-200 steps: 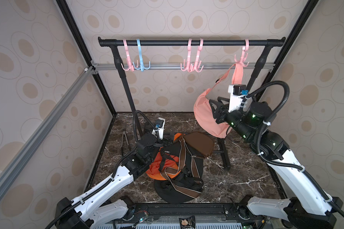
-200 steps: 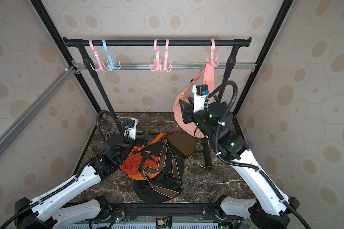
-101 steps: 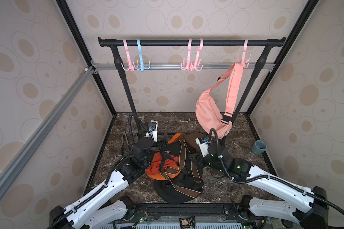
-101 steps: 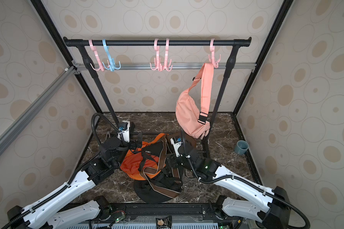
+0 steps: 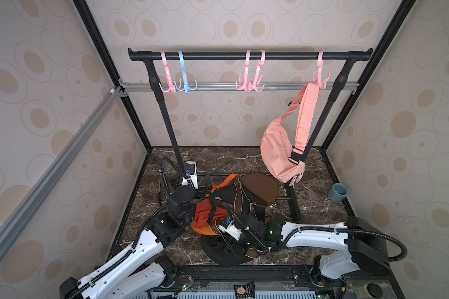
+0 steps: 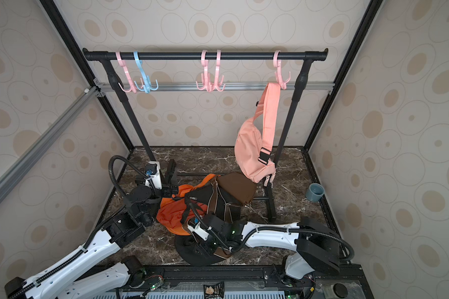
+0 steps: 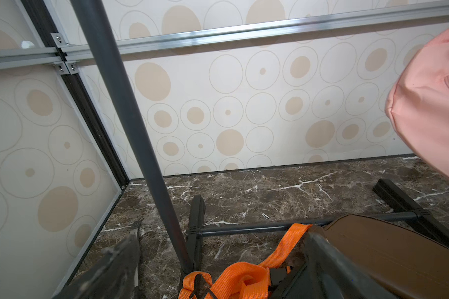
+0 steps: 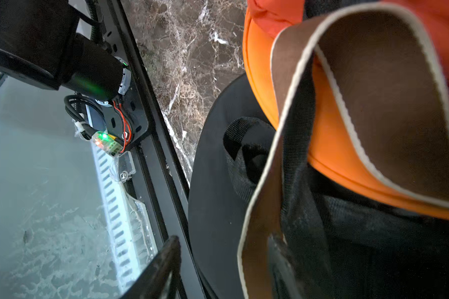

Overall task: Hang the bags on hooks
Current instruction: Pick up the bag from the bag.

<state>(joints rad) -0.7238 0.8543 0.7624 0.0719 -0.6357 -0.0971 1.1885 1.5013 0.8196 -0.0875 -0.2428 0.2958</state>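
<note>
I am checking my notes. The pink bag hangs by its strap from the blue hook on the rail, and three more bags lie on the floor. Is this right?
Not quite. The pink bag hangs from the pink hook at the rail's far end, not the blue hook, which is bare. Both top views show it. The other bags do lie on the floor.

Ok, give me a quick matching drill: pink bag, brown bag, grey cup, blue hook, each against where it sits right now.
Things:
1. pink bag
2. brown bag
3. grey cup
4. blue hook

Places:
A. alone on the floor by the side wall
B. on the rail, carrying nothing
C. hanging by its strap from a pink hook
D. in the floor pile

Pairs: 1-C, 2-D, 3-A, 4-B
</note>
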